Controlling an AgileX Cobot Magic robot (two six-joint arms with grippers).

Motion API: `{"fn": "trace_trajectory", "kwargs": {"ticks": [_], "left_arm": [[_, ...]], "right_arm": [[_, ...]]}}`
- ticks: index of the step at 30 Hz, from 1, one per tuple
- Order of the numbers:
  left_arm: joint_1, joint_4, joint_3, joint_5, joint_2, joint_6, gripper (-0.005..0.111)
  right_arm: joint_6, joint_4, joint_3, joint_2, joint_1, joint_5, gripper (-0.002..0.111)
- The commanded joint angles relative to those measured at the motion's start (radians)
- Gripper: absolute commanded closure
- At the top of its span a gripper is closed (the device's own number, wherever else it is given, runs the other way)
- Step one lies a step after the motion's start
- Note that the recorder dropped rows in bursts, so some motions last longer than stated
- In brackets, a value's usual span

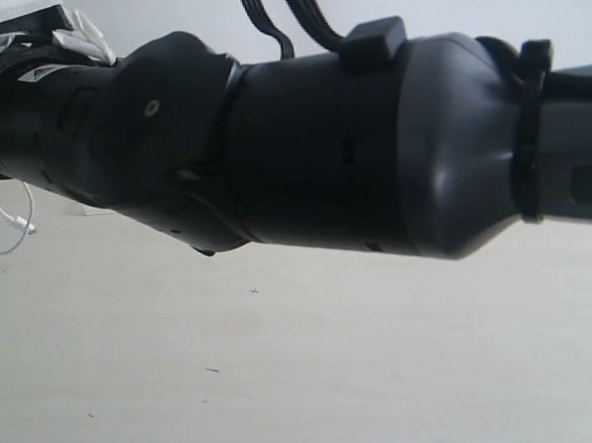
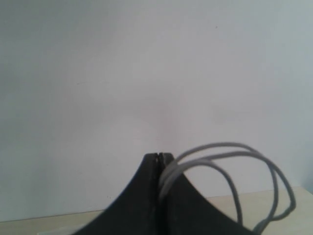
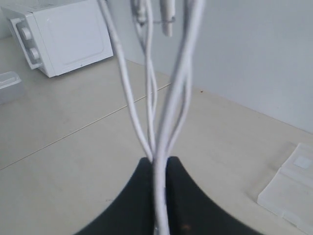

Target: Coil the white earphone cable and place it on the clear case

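One white earphone cable (image 3: 172, 103) pinched by left pincer (image 2: 157, 158) and right pincer (image 3: 158, 162); one clear case (image 3: 286, 188).

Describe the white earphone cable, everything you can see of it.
The white earphone cable is thin, smooth, rubbery-looking wire. Several strands are gathered into a bundle that rises out of the right gripper, whose jaws pinch it. Small white end pieces show at the far end. The left gripper, jaws shut, pinches loops that arc out to one side. The cable hangs clear of the clear case.
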Motion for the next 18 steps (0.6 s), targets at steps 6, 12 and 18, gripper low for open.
{"fn": "trace_trajectory", "kwargs": {"ticks": [6, 12, 18], "left_arm": [[-0.001, -0.001, -0.002, -0.011, -0.003, -0.012, 0.107], [-0.001, -0.001, -0.002, -0.014, -0.003, -0.012, 0.107], [-0.001, -0.001, -0.002, -0.022, -0.003, -0.037, 0.107]], "right_arm": [[-0.001, -0.007, -0.005, 0.000, 0.002, -0.013, 0.107], [-0.001, -0.007, -0.005, 0.000, 0.002, -0.018, 0.091], [-0.001, -0.007, -0.005, 0.000, 0.002, -0.029, 0.081]]}}
